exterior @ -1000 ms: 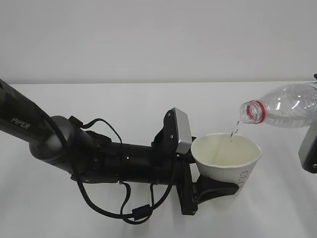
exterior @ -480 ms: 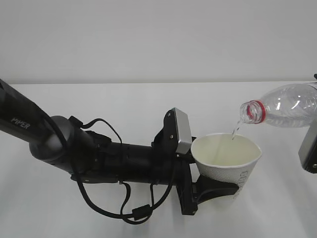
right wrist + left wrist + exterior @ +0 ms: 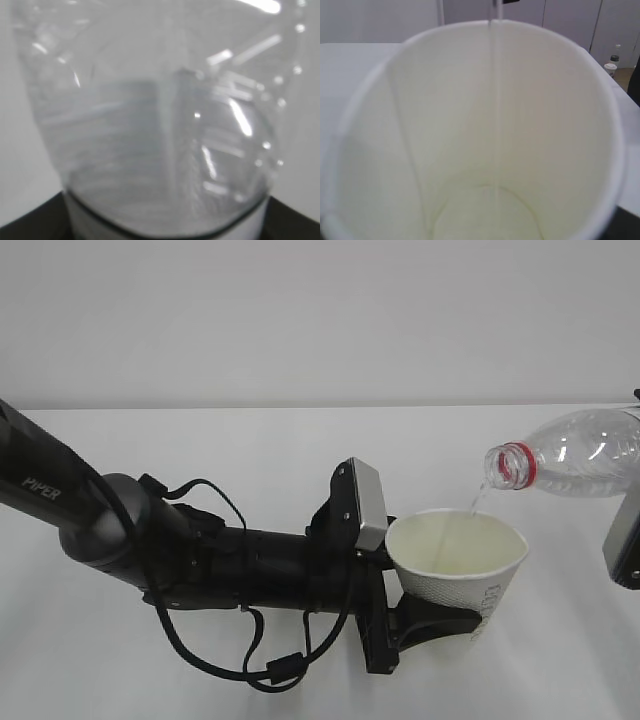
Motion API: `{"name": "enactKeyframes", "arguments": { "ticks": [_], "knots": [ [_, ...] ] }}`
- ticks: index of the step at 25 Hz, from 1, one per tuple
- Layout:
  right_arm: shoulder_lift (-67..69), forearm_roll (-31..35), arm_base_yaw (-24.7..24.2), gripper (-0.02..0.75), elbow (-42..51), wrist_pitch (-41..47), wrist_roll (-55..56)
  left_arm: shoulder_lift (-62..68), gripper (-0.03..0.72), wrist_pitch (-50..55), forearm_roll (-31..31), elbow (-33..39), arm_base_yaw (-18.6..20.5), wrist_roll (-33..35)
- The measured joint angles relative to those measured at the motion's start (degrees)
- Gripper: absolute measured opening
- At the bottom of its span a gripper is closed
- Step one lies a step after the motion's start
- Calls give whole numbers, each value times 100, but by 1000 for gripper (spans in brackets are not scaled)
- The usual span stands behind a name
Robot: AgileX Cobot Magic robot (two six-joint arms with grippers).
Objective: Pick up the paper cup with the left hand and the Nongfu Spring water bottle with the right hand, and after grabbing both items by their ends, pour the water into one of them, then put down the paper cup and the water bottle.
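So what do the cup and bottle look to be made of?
Cup: apparently paper, matte white outside, cream inside, with a rolled rim and a visible side seam. Bottle: seemingly thin clear plastic, glossy, with ribs that catch highlights and a red neck ring.

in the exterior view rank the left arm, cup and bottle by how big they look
1. left arm, largest by far
2. and 3. cup and bottle: look alike; the bottle is cut off at the right edge, so no ranking.
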Motion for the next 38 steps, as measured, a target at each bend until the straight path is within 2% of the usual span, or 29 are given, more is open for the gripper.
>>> {"name": "enactKeyframes", "arguments": {
  "ticks": [38],
  "knots": [
    [0,0,0,440,0,-4,0,0,498,15,0,0,0,0]
  ]
}}
